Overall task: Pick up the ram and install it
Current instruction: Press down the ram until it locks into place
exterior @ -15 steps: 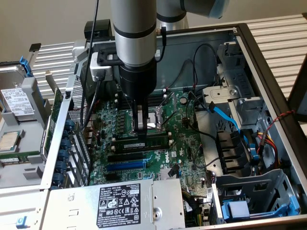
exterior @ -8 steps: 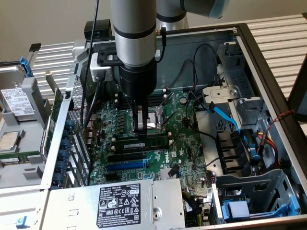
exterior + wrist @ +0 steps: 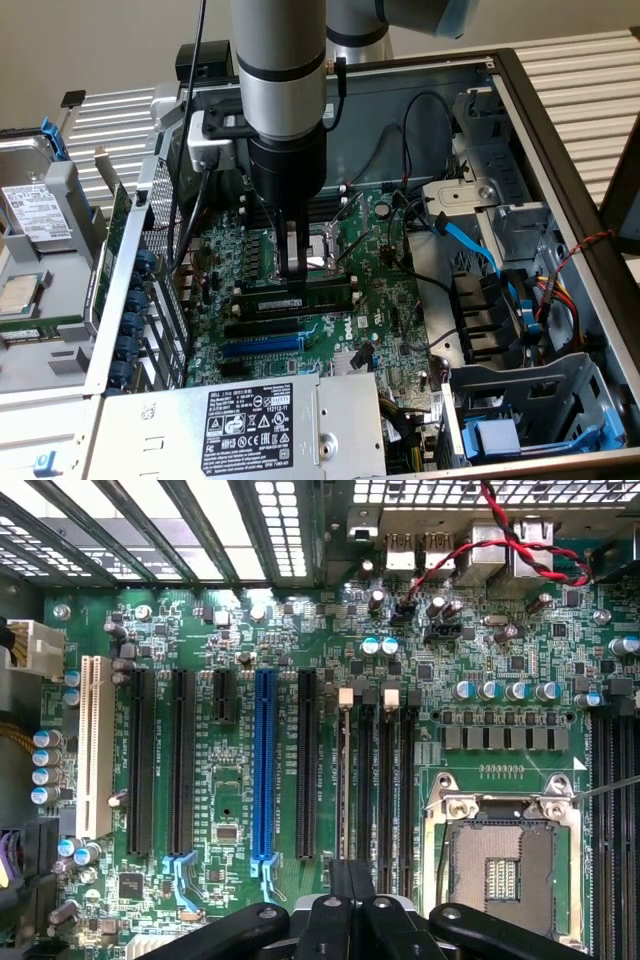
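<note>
Standing on edge in a memory slot: the ram (image 3: 310,296), a long green stick with a row of black chips. It runs across the motherboard (image 3: 395,300) just beside the CPU socket (image 3: 325,250), on the side toward the blue expansion slot (image 3: 262,345).

Gripper (image 3: 293,265): jaws closed, fingertips down at the ram's upper edge, near the middle of its length. Whether they pinch the stick or only press on it cannot be told. In the wrist view the gripper (image 3: 350,920) sits over the bank of long black memory slots (image 3: 387,780) with white end clips, between the blue expansion slot (image 3: 264,770) and the CPU socket (image 3: 505,865).

Progress, as judged: pick-up done. The stick is at the slot and looks level along its length. Full seating is not confirmed, since the state of the end clips cannot be made out, and the release is not yet made.

Surroundings: open computer case (image 3: 560,150). Power supply (image 3: 250,420) with a black label at the near edge. Blue data cable (image 3: 470,240) beside the drive cages toward the exterior view's right. A hard drive (image 3: 35,210) lying outside the case at the exterior view's left.
</note>
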